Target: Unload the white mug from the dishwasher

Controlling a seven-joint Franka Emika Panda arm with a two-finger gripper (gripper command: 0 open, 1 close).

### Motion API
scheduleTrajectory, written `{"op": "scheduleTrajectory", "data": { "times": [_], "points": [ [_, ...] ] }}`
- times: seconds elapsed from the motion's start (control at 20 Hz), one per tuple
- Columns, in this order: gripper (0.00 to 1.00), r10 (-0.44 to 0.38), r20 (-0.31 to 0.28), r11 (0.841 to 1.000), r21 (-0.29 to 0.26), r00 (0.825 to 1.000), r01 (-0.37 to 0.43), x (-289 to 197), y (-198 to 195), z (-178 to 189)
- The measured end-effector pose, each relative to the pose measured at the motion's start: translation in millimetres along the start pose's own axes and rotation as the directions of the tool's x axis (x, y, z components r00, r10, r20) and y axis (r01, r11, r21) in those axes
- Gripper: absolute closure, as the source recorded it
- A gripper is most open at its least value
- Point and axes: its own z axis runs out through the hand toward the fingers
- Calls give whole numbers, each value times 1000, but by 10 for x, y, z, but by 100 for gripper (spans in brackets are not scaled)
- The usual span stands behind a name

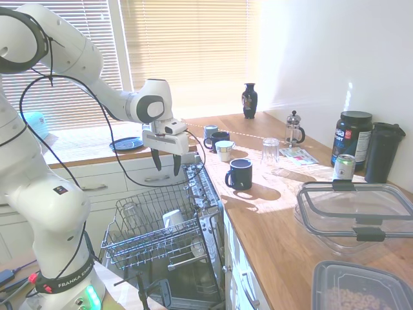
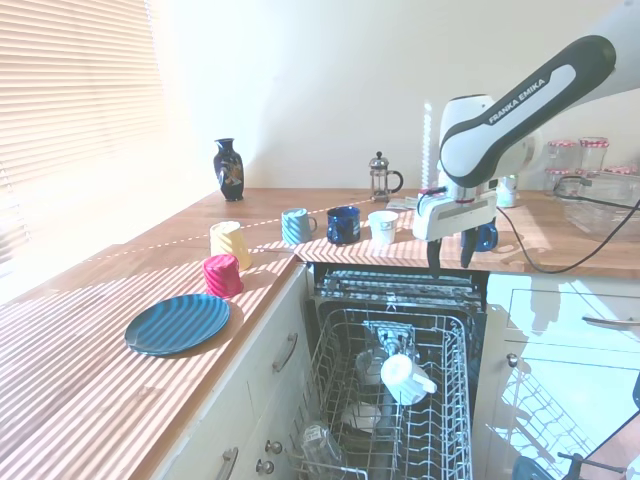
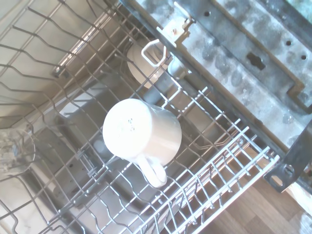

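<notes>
Harsh sunlight through blinds (image 1: pixel 174 45), striped shadows on counter (image 2: pixel 90 360), overexposed glare

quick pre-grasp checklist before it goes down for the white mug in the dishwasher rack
1. Gripper open and empty: ok, fingers spread, nothing between them.
2. White mug present in the upper rack: ok, lying tilted among the wires, base toward the wrist camera.
3. Handle reachable: ok, the handle sticks out sideways, clear of the wires as far as the wrist view shows.
4. Gripper above the mug: ok, it hangs over the rack, well apart from the mug.
5. Neighbours clear: ok, the clear glass sits apart from the mug in the same rack.
6. Mug snagged on the wires: cannot tell.
</notes>
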Motion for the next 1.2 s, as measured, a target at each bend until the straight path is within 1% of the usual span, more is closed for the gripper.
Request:
{"op": "scheduleTrajectory", "data": {
  "times": [0.15, 0.25, 0.35, 0.45, 0.6, 0.7, 0.85, 1.05, 1.2],
  "points": [
    [0, 7, 0, 1000, -5, 1000, -7, -13, -13, 18],
    [0, -7, -1, 1000, -22, 1000, 7, -94, -85, 71],
    [0, -38, 0, 998, -55, 999, 38, -255, -216, 183],
    [0, -72, -2, 993, -99, 997, 71, -442, -356, 330],
    [0, -125, -7, 979, -163, 992, 123, -662, -537, 552],
    [0, -155, -4, 969, -198, 988, 151, -704, -637, 702],
    [0, -188, 17, 952, -242, 982, 186, -697, -802, 993],
    [0, -219, 59, 928, -296, 974, 227, -740, -1019, 1467],
    [0, -234, 70, 909, -337, 970, 244, -752, -1097, 1762]
  ]
}}
